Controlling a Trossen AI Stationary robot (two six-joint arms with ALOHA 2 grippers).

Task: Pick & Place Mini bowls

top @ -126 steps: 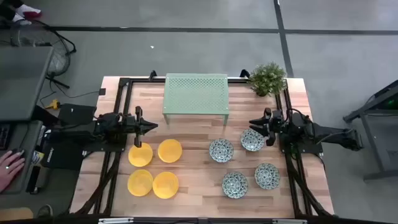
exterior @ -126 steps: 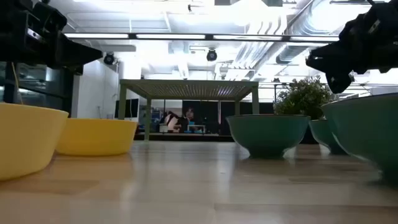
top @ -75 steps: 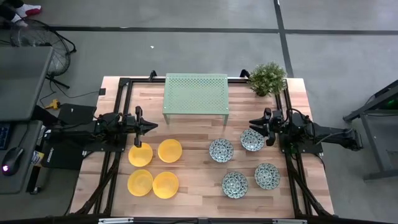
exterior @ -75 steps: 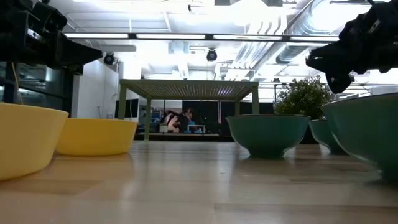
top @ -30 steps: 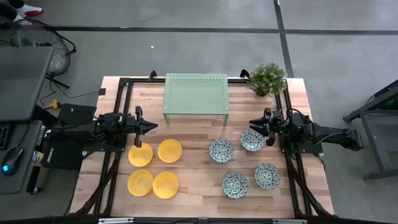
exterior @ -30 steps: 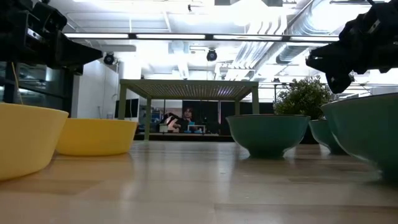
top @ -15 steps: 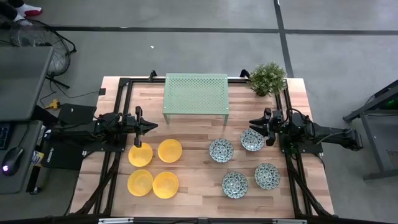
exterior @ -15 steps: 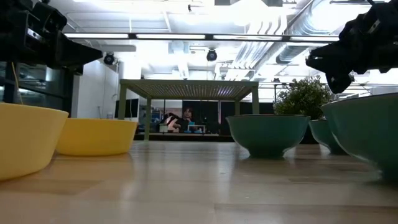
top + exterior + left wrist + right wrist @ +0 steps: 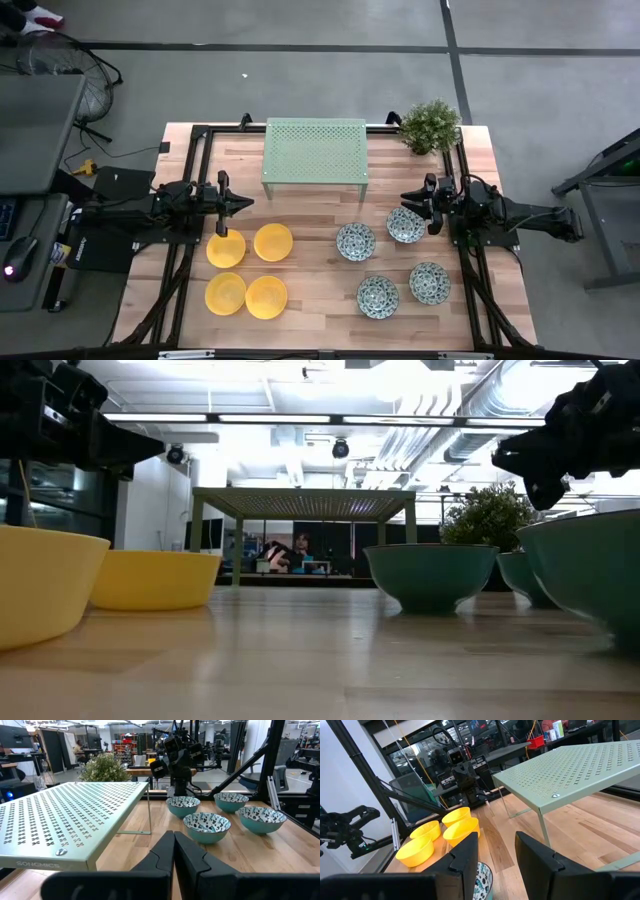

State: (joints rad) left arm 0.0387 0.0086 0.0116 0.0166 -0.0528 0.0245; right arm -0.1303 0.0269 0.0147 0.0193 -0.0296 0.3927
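Four yellow mini bowls (image 9: 248,270) sit base-down in a square on the table's left half, and four blue-grey patterned mini bowls (image 9: 392,262) sit on its right half. My left gripper (image 9: 243,203) is shut and hovers just past the far-left yellow bowl (image 9: 226,249). My right gripper (image 9: 405,197) is open and hovers above the far edge of a patterned bowl (image 9: 405,225), whose rim (image 9: 483,877) shows below its fingers. In the left wrist view the patterned bowls (image 9: 206,826) stand ahead of the shut gripper (image 9: 173,837). In the right wrist view the yellow bowls (image 9: 461,831) lie beyond the open gripper (image 9: 496,845).
A pale green perforated rack (image 9: 315,150) stands on thin legs at the table's far middle. A small potted plant (image 9: 431,125) sits at the far right corner. Black frame rails (image 9: 186,180) run along both sides. Bare wood (image 9: 315,275) lies between the two bowl groups.
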